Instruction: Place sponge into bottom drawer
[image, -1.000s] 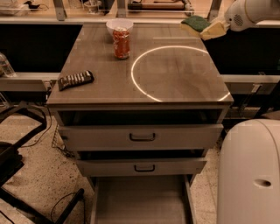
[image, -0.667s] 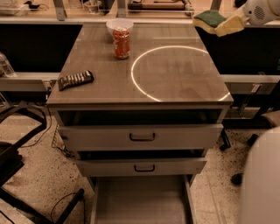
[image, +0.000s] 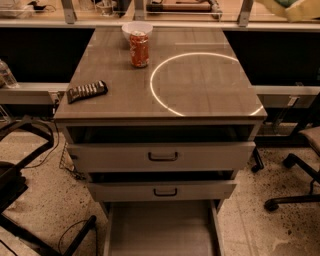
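The cabinet top (image: 200, 100) carries a red can (image: 139, 49) near 12 o'clock, a white bowl (image: 137, 28) just behind it, and a dark ribbed flat object (image: 87, 91) at 9 o'clock. A bright ring of light (image: 151, 87) covers its right half. The gripper (image: 300, 10) is a blur beyond the 1 o'clock corner.

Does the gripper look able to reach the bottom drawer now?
Probably yes: the bottom drawer is pulled out, open from above. The gripper is just in frame, at the sponge at top right.
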